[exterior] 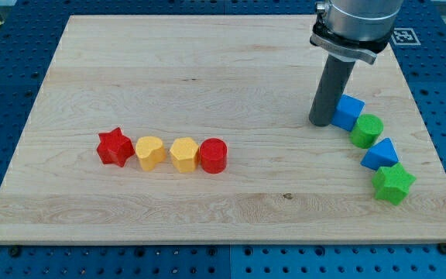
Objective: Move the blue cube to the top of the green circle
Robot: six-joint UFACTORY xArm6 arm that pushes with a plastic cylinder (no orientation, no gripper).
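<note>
The blue cube (pixel 348 111) lies at the view's right on the wooden board (pixel 207 70). The green circle (pixel 367 129) sits just below and right of it, touching it. My tip (pixel 320 122) rests on the board right against the cube's left side. The dark rod rises from it to the arm at the view's top right.
A blue triangle block (pixel 381 153) and a green star (pixel 393 184) continue the row below the green circle. At the view's left centre stand a red star (pixel 115 147), a yellow heart (pixel 150 153), a yellow hexagon (pixel 183 154) and a red cylinder (pixel 213 156).
</note>
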